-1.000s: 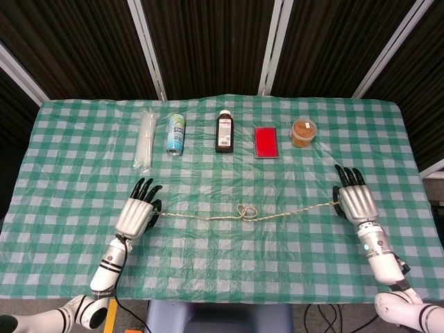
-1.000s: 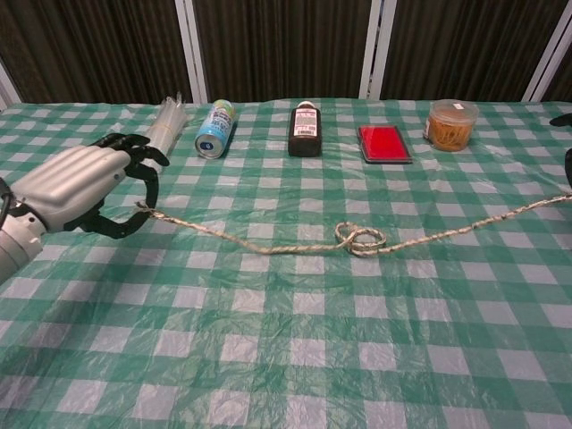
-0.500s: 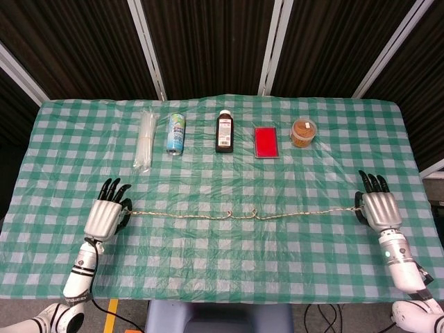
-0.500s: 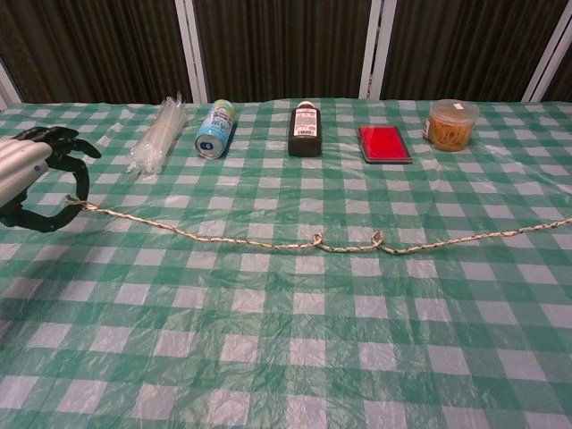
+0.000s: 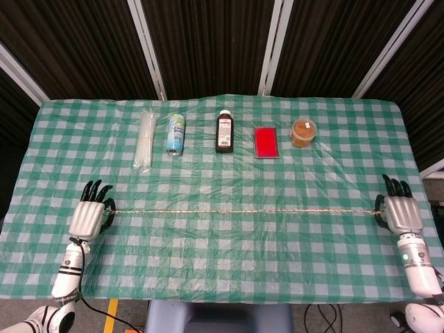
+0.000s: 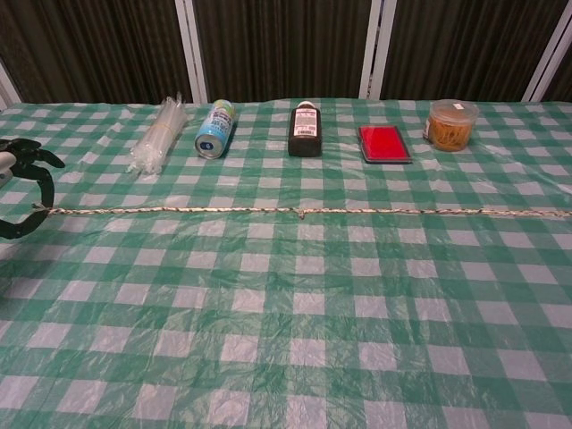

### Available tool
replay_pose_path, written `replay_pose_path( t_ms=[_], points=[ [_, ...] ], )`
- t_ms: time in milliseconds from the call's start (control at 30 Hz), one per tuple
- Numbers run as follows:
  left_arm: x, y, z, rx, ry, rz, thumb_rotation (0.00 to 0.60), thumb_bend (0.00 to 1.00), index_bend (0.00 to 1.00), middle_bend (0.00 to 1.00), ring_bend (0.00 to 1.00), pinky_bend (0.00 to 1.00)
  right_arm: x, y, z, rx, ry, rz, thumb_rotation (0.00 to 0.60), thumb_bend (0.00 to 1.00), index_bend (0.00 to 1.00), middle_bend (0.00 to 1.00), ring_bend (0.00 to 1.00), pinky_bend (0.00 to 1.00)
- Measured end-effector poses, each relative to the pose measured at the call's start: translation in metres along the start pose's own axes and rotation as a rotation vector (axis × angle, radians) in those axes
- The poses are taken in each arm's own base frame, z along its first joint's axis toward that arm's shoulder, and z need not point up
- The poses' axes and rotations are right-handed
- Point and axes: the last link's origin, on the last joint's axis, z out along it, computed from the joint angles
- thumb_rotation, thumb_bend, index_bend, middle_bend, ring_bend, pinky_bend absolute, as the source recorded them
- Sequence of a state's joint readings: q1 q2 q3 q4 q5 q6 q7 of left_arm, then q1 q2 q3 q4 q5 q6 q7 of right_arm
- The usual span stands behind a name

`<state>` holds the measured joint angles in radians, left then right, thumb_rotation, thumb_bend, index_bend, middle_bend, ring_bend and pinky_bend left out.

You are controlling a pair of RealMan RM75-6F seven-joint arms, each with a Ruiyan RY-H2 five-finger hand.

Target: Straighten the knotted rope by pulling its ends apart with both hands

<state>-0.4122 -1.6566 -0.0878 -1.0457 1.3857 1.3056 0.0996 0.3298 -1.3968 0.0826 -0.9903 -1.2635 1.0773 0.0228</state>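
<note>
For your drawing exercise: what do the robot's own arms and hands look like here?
The left hand and right hand have silvery-grey backs and black fingers. Slim white forearms carry black bands, and the right forearm shows a small green light.

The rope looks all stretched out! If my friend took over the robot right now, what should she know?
Left hand pinches the rope's left end; right hand holds the right end.
The rope lies straight and taut across the table, in front of the row of items.
Done: the loops are pulled out; the chest view shows only a tiny nub at the middle.
Left: probably just let go of both ends.
</note>
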Motion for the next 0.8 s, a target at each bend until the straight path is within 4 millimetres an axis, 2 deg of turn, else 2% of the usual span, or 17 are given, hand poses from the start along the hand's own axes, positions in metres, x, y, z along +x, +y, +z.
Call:
replay_pose_path(
  t_ms=[267, 800],
  points=[
    [-0.008, -0.007, 0.001, 0.023, -0.023, 0.002, 0.6, 0.47, 0.7, 0.18, 0.0, 0.03, -0.005, 0.011, -0.001, -0.018, -0.017, -0.001, 0.6, 0.66, 0.78, 0.06, 0.0, 0.0],
    [-0.021, -0.004, 0.001, 0.008, -0.051, -0.013, 0.6, 0.47, 0.66, 0.18, 0.0, 0.03, -0.026, 0.002, 0.006, -0.016, -0.066, -0.008, 0.6, 0.66, 0.78, 0.06, 0.0, 0.0]
  ],
)
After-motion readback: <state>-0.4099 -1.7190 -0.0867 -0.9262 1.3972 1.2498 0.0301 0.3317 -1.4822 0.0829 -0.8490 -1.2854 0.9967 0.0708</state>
